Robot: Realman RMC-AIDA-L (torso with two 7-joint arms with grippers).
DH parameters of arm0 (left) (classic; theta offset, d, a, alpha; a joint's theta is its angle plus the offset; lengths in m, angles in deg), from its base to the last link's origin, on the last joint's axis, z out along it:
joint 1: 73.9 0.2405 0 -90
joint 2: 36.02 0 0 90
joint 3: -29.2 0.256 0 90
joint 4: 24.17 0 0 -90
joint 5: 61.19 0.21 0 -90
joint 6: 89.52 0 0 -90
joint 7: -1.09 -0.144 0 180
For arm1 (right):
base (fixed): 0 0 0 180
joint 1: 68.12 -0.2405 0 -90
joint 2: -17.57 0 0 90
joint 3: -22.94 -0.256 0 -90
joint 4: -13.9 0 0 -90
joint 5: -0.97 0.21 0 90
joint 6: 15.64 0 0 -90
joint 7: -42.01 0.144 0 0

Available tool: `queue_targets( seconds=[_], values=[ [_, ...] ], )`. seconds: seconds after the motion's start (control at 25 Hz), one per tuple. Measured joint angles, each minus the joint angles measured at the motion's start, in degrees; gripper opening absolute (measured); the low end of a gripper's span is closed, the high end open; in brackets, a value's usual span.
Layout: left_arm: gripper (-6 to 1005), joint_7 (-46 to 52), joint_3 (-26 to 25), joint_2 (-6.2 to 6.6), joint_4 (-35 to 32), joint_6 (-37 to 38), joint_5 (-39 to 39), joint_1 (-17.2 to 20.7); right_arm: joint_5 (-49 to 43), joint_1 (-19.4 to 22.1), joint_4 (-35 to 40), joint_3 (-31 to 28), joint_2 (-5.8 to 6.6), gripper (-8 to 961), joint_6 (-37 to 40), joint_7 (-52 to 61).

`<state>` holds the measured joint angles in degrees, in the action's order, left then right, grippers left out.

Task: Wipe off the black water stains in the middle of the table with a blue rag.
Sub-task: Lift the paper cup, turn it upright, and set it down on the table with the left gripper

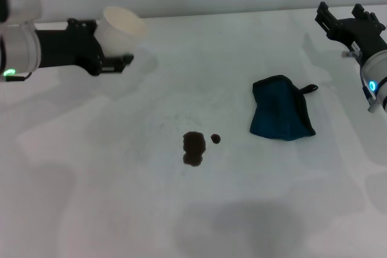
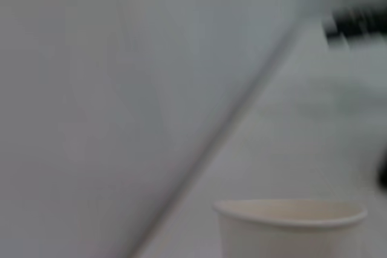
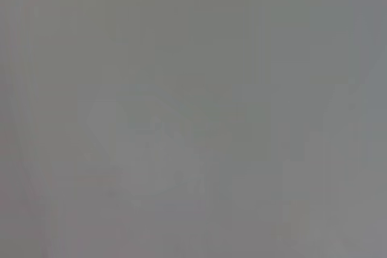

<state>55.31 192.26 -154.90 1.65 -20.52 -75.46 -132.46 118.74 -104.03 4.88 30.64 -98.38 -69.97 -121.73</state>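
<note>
Our left claw (image 1: 115,49) is clamped on a white paper cup (image 1: 123,26), held above the far left of the table (image 1: 91,197). Our right claw (image 1: 344,21), fingers apart, hangs empty at the far right. Nothing is wiped yet: the stains (image 1: 195,147) sit mid-table, and the rag (image 1: 281,116) lies untouched just to their right.

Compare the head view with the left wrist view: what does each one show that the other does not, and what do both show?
Only the head view shows the black water stains, the blue rag lying to their right, and the left pincer gripping the cup. The right pincer is raised at the far right. Only the left wrist view shows the cup's rim from close up. Both show the white paper cup and the table.
</note>
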Motion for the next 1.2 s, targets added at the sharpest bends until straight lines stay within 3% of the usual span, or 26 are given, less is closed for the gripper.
queue_targets(
  seconds=[0.2, 0.52, 0.64, 0.76, 1.2],
  values=[
    [736, -11.84, -0.02, 0.05, -5.98, 1.61, -15.81, 7.66, 0.0, 0.23, 0.04, 0.17, 0.08, 855, 0.0, 0.01],
    [737, -40.04, -0.11, -0.32, -25.12, 0.53, -40.52, 20.85, -0.01, 0.64, 0.06, 0.31, 0.06, 855, 0.01, 0.07],
    [737, -45.64, -0.21, -0.48, -30.99, -1.92, -48.18, 23.65, 0.0, 0.77, 0.04, 0.3, 0.04, 855, 0.02, 0.09],
    [738, -46.4, -0.29, -0.66, -34.54, -6.08, -52.9, 25.04, 0.0, 0.75, -0.04, 0.31, -0.09, 855, 0.02, 0.09],
    [740, -45.87, -0.99, -0.85, -38.17, -16.28, -53.42, 25.59, 0.0, 0.16, -0.4, 0.07, -0.16, 855, -0.13, 0.98]
  ],
)
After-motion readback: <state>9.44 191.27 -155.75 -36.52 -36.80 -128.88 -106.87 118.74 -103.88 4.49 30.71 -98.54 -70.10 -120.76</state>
